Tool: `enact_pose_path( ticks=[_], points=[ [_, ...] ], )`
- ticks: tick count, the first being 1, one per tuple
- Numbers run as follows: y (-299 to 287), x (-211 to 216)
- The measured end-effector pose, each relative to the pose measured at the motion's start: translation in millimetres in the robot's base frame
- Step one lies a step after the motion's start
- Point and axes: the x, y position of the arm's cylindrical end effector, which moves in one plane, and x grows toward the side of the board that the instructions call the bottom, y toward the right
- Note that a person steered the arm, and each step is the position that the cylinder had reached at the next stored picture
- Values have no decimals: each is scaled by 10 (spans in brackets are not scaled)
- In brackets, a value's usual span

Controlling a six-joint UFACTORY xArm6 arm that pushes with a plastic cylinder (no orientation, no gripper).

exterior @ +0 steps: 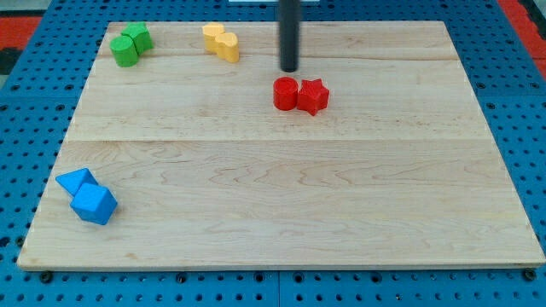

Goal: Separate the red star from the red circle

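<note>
Camera view: pale wooden desk (281, 196) on blue pegboard (520, 128); my tip (290, 70), a jawless tool, just above touching red circle (285, 93) and red star (313, 95).

One camera looks down at a slant over the whole wooden board (281, 188)

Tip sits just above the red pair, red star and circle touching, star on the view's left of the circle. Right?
Not quite. In the camera view the red star is on the view's right of the red circle. The rest holds: they touch, and my tip sits just above the pair.
</note>
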Motion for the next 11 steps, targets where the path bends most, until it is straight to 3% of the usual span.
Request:
enact_pose_path(
  ticks=[2,3,4,5,6,8,10,11],
  points=[
    [521,874],
    [455,231],
    [88,430],
    [499,789],
    [587,464],
    [269,1067],
    [-18,609],
    [-366,630]
  ],
)
